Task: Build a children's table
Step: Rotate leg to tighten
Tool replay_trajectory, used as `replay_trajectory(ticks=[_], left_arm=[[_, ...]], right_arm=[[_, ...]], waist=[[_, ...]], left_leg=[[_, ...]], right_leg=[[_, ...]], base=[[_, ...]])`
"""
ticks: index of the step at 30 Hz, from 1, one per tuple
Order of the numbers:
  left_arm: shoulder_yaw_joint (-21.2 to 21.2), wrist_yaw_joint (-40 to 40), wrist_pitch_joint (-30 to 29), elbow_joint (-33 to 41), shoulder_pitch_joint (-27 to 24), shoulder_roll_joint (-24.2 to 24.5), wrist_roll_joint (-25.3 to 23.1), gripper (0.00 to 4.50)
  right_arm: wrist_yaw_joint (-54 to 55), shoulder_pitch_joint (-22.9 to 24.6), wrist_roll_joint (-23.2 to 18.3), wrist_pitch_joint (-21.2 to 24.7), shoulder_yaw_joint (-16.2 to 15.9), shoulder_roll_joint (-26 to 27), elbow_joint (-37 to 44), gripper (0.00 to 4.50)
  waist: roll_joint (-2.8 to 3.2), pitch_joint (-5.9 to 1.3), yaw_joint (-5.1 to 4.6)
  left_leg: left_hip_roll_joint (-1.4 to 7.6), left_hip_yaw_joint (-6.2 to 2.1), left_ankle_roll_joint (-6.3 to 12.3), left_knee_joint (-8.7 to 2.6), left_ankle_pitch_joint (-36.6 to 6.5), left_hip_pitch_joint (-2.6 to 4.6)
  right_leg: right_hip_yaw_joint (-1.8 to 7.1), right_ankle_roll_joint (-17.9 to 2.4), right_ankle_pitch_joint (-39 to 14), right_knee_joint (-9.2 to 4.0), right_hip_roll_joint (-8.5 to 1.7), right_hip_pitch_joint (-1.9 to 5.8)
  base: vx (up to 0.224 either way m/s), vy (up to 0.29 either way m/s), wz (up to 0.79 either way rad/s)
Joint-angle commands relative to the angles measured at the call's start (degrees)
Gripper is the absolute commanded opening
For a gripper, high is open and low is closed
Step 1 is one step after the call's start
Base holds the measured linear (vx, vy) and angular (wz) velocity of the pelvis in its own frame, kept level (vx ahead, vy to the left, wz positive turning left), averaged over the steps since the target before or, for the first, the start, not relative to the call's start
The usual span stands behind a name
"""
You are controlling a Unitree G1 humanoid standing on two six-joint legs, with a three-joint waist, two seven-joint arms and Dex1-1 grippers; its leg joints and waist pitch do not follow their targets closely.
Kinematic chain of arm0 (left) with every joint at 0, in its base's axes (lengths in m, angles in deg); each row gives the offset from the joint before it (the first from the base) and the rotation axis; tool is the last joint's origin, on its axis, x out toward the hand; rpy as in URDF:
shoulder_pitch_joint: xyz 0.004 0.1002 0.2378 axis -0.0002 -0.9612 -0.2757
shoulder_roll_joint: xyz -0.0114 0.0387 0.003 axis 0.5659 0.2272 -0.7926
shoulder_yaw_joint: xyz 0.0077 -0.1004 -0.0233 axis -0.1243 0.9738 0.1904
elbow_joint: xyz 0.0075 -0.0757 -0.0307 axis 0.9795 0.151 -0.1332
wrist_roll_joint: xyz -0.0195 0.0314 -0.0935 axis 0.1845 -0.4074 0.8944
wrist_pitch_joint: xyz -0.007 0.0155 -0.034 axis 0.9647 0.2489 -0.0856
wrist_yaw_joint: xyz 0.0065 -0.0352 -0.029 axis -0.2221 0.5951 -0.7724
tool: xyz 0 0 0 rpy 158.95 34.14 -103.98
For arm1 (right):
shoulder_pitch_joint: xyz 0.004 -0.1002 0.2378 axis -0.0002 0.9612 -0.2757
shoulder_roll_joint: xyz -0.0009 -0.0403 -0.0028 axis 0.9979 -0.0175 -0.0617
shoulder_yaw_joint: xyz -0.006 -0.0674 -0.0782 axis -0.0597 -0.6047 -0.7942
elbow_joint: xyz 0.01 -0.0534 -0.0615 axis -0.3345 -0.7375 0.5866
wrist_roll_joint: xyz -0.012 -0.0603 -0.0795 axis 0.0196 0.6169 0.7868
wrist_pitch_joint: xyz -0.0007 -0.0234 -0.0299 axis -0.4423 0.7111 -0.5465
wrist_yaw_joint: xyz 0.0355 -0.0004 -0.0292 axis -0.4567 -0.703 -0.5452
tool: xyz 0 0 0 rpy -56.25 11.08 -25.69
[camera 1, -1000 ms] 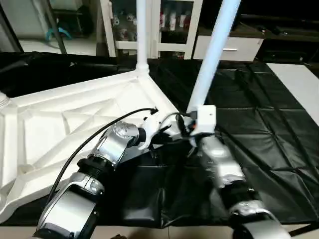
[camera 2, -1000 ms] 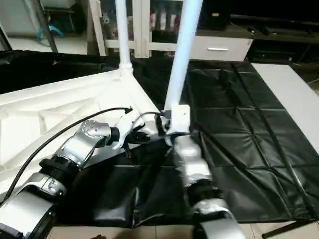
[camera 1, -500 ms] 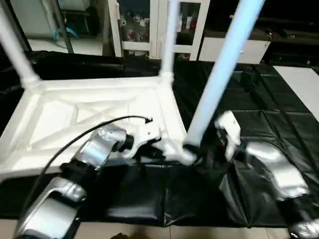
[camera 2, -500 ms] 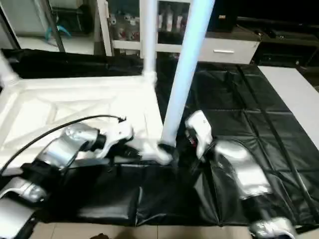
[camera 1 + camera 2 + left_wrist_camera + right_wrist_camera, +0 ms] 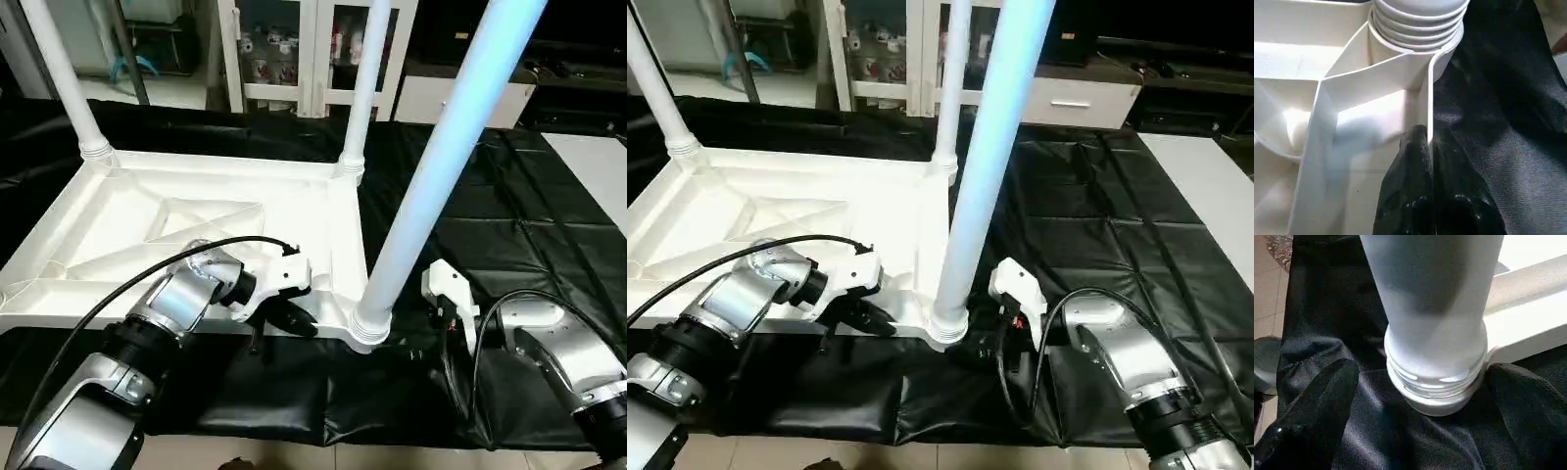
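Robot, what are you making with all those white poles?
A children's table, built upside down on a black sheet. The white tabletop lies with its ribbed underside up, and three legs stand in its corner sockets. The left gripper is shut on the tabletop's edge wall, right beside the nearest leg. The right gripper is open, a finger on each side of that leg's threaded base without touching it.

I see a black quilted sheet (image 5: pixel 509 211) covering the work table, creased near me. Far side: a white glass-door cabinet (image 5: pixel 294 54) with small items on its shelves, and to its right a low white drawer unit (image 5: pixel 1083 98) under a dark top. Far left, pale floor and a teal object (image 5: pixel 127 67). A pale mat (image 5: pixel 1205 186) lies right.
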Motion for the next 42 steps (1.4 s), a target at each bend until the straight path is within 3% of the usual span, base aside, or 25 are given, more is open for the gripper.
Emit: replay_trajectory(ticks=[1, 17, 29, 31, 34, 37, 40, 42], left_arm=[[-3.8, -2.4, -1.0, 0.0, -1.5, -0.3, -1.1, 0.0], [-4.1, -1.8, -1.6, 0.6, -1.8, -0.5, -1.4, 0.0], [-4.3, -1.8, -1.6, 0.7, -1.9, -0.3, -1.5, 0.0], [-3.4, 0.5, -1.2, -0.2, -1.7, -1.3, -1.4, 0.0], [-1.9, 3.7, -1.2, -1.7, -1.1, -2.9, -1.2, 0.0], [-0.4, 9.2, -0.8, -4.8, 0.3, -5.4, -1.8, 0.0], [1.7, 16.5, -0.6, -8.5, 2.0, -8.9, -2.1, 0.0], [2.5, 19.7, -0.4, -10.1, 2.7, -10.4, -2.3, 0.0]], right_arm=[[-0.8, -1.1, -0.1, 0.2, -0.2, 0.2, 1.4, 4.46], [0.0, -3.3, 1.1, -2.5, 0.2, 3.1, -2.6, 2.96], [-0.9, -3.2, 2.9, -4.6, -0.9, 2.4, -3.8, 2.7], [3.2, -3.4, 3.4, -5.2, 0.3, 4.3, -5.5, 2.7], [8.0, -4.1, 4.0, -4.4, 1.6, 6.5, -7.8, 2.69], [15.6, -5.3, 4.9, -3.5, 3.3, 10.0, -12.4, 2.69], [26.8, -6.0, 6.3, -2.0, 5.2, 15.5, -17.2, 2.68], [33.0, -6.7, 6.8, -1.6, 6.5, 18.5, -19.6, 2.67]], waist=[[-0.2, -3.21, -0.17], [-0.14, -3.4, 0.02], [-0.11, -3.45, 0.0], [-0.18, -3.44, 0.01], [-0.16, -3.05, -0.27], [-0.16, -2.4, -1.08], [-0.11, -2.04, -1.96], [-0.27, -2.35, -2.53]], left_leg=[[2.12, -0.43, 3.61, -2.95, -6.9, 0.25], [2.08, -0.44, 3.35, -2.73, -6.1, 0.31], [2.08, -0.48, 3.22, -2.69, -6.3, 0.33], [2.06, -0.45, 3.27, -2.67, -6.4, 0.32], [2.03, -0.48, 2.39, -3.01, -9.3, 0.37], [1.86, -0.78, -0.19, -3.6, -16.9, 1.02], [1.71, -1.35, -1.47, -4.13, -19.7, 1.02], [1.78, -1.77, -1.75, -4.39, -20.4, 0.81]], right_leg=[[3.27, -13.5, -0.9, -3.52, -4.53, 2.88], [3.25, -14.0, 1.1, -3.1, -4.47, 2.89], [3.23, -13.8, 0.6, -3.08, -4.45, 2.9], [3.24, -13.8, 0.5, -3.13, -4.49, 2.89], [3.21, -13.2, -4.3, -3.79, -4.57, 2.76], [3.06, -9.4, -20.9, -5.69, -5.0, 2.36], [2.67, -6.5, -27.8, -6.41, -5.01, 2.36], [2.39, -5.0, -29.0, -6.61, -5.22, 2.72]], base=[[0.0, 0.0, 0.0], [0.0, 0.0, 0.0], [0.0, 0.0, 0.0], [0.0, 0.0, 0.0], [0.0, 0.0, 0.0], [-0.04, -0.002, -0.01], [0.0, 0.0, 0.0], [0.0, 0.0, 0.0]])
